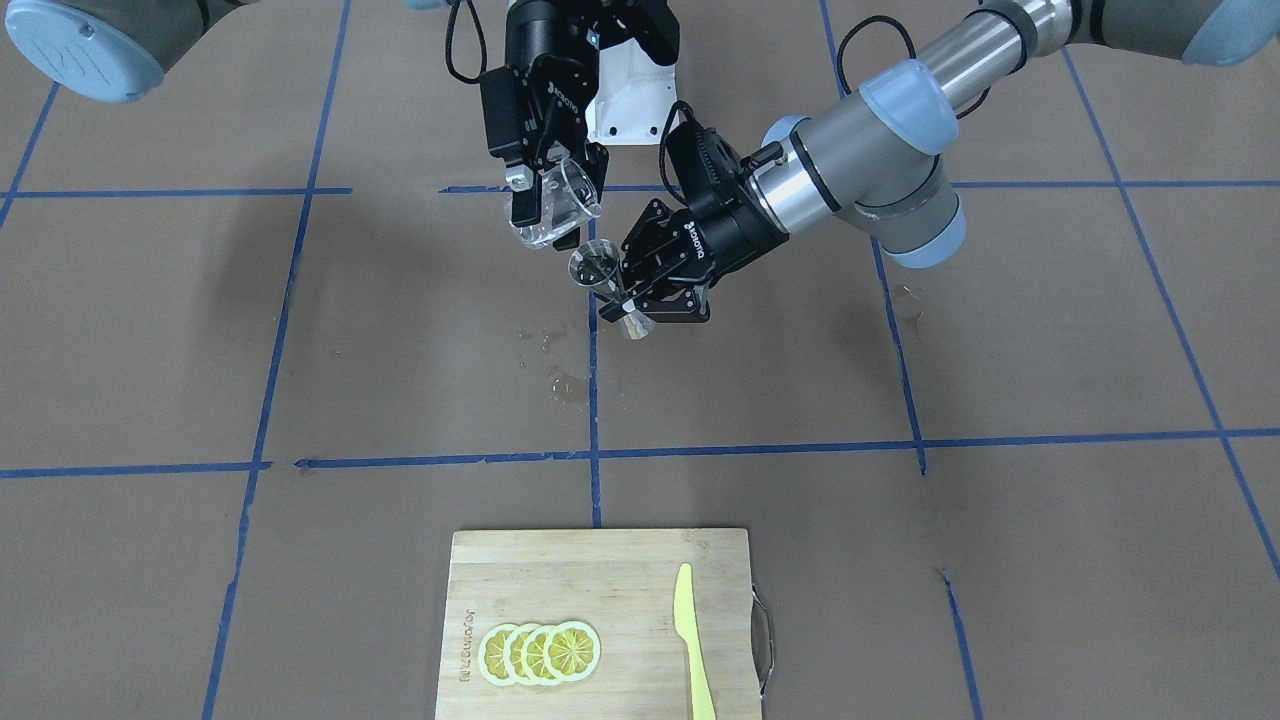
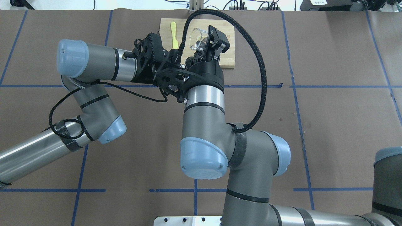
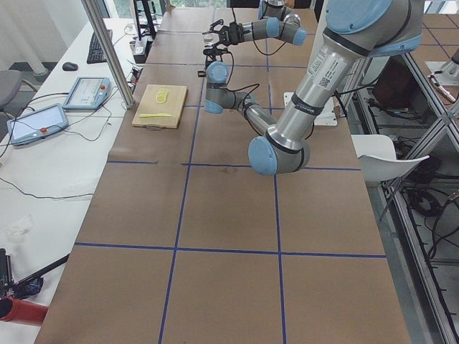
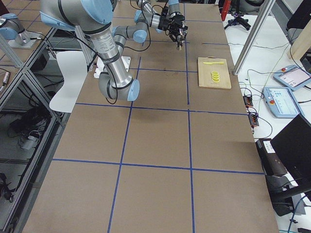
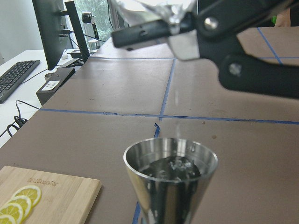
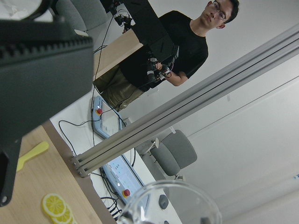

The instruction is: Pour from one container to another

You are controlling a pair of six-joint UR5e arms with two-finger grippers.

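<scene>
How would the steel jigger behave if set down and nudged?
The jigger looks like rigid polished steel, so probably slippery in the left gripper. Its top cone holds liquid above a narrow waist, so likely top-heavy and tippy.

The brown table (image 1: 300,330), gridded with blue tape (image 1: 750,448), bears a wooden cutting board (image 1: 600,590) and perhaps wet spots (image 1: 565,385).

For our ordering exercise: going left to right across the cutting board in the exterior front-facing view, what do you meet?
Lemon slices → yellow knife → the board's metal handle.
</scene>
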